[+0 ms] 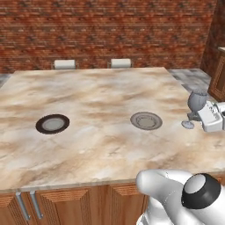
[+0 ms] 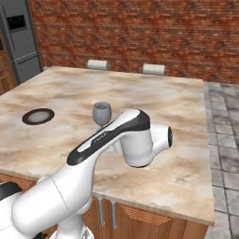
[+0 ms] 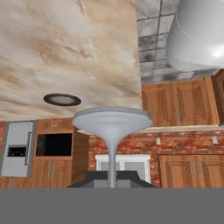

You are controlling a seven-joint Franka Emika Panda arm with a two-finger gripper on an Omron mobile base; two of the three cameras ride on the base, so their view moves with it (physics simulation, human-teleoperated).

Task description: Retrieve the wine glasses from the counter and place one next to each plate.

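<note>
Left base view: gripper (image 1: 198, 117) closed, apparently on wine glass (image 1: 196, 103) stem, right of plate (image 1: 146, 120).

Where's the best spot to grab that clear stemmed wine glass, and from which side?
The thin stem of the clear greyish stemmed wine glass, approached level from the side: it is near upright, and the rounded bowl is wider. The end effector grips there.
</note>
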